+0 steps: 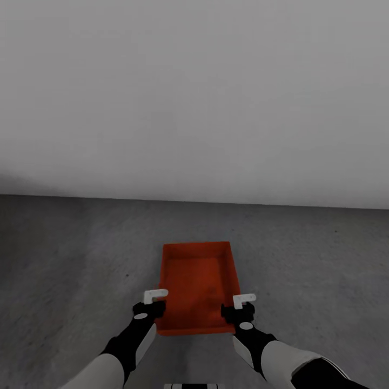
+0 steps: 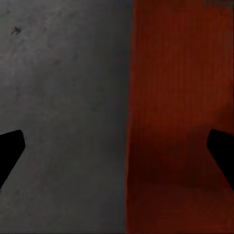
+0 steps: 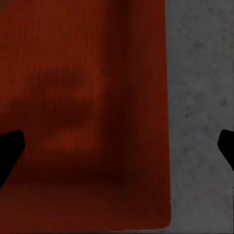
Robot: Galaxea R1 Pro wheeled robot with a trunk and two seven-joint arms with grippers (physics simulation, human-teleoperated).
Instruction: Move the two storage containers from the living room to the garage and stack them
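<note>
An orange-red lidless storage container (image 1: 197, 281) lies on the dark grey concrete floor (image 1: 75, 259) of the garage, just in front of me. My left gripper (image 1: 154, 302) hangs open over its near left wall, one finger outside and one over the inside. In the left wrist view the container (image 2: 175, 122) lies under the spread dark fingertips (image 2: 9, 151) of that gripper (image 2: 117, 151). My right gripper (image 1: 240, 305) is open over the near right wall in the same way. The right wrist view looks into the container (image 3: 83, 112) from its gripper (image 3: 117, 148). Neither gripper holds anything.
A plain pale grey wall (image 1: 194, 97) rises a short way beyond the container. Mottled concrete spreads to both sides of the box. The top of my base (image 1: 193, 386) shows at the near edge.
</note>
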